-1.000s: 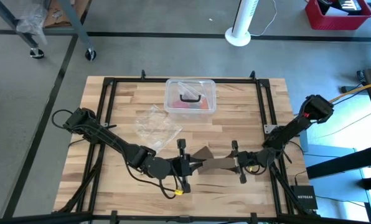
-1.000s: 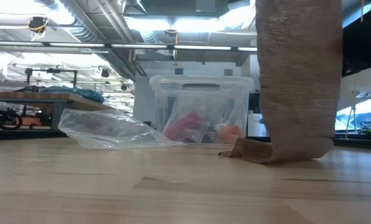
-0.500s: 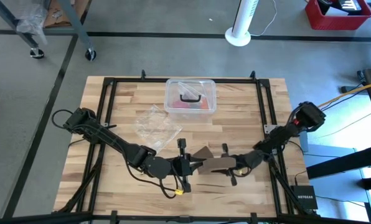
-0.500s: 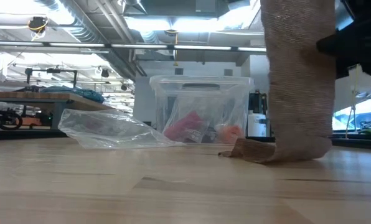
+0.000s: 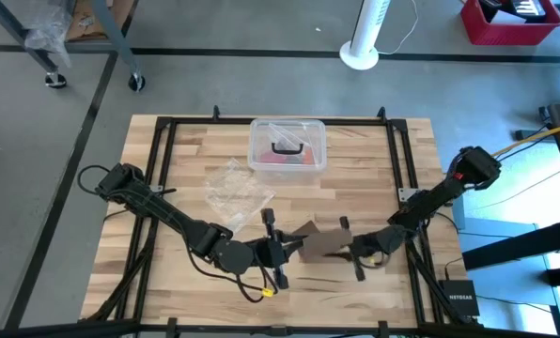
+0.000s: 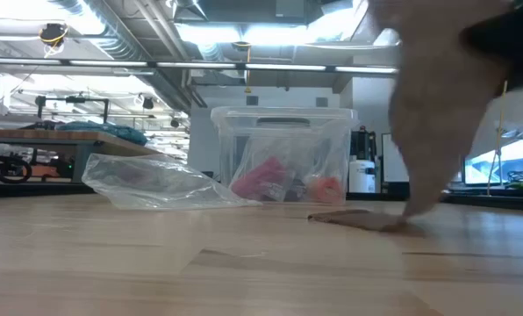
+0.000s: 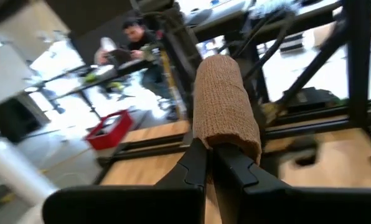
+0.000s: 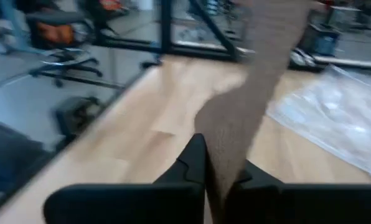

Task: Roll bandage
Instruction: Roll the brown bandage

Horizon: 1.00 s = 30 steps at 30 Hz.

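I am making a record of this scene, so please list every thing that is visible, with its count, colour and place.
Bandage: one, dull brown, over the table's middle, held up between both grippers.
Plastic box: one, clear with black handle, at the table's far middle.
Plastic bag: one, clear, lying left of the box and nearer the front.
Table: one, light wood with a black frame.
Fan: one, white, on the floor beyond the table.
Crate: one, red, on the floor at far right.
Left gripper: one, dark, jaws shut on the bandage.
Right gripper: one, dark, jaws shut on the bandage.
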### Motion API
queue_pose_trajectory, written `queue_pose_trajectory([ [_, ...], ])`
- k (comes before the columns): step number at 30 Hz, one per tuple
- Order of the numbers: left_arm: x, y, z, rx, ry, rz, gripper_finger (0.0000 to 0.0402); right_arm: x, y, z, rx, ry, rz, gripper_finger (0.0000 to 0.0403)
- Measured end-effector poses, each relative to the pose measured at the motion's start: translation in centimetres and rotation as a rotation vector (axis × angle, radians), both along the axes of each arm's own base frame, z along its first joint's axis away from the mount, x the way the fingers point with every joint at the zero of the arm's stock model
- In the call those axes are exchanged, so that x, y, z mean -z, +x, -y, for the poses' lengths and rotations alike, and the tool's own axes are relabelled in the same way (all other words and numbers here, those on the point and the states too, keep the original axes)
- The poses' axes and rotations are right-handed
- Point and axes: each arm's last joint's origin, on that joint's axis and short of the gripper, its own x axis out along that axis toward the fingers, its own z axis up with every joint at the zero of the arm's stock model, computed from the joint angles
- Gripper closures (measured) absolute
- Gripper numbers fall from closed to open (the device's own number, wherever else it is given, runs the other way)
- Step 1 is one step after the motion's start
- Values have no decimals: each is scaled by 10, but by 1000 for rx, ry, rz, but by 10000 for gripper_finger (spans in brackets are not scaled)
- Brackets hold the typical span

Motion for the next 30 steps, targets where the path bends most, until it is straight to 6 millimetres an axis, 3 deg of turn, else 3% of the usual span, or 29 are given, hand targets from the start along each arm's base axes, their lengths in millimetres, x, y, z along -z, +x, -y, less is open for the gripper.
queue_pose_trajectory([
  [8,-9,-6,4,-150,101,31,400,-33,-30,-31,-99,16,35,398],
  [14,-4,-2,-3,-182,125,-7,400,-72,-26,-62,-166,-51,30,399],
  [19,12,9,-8,-206,164,-65,400,-112,-23,-79,-160,-147,90,398],
  [25,27,16,-12,-216,221,-137,400,-171,-24,-87,-53,-251,211,399],
  [30,33,17,-13,-201,247,-177,400,-212,-22,-75,123,-328,262,397],
])
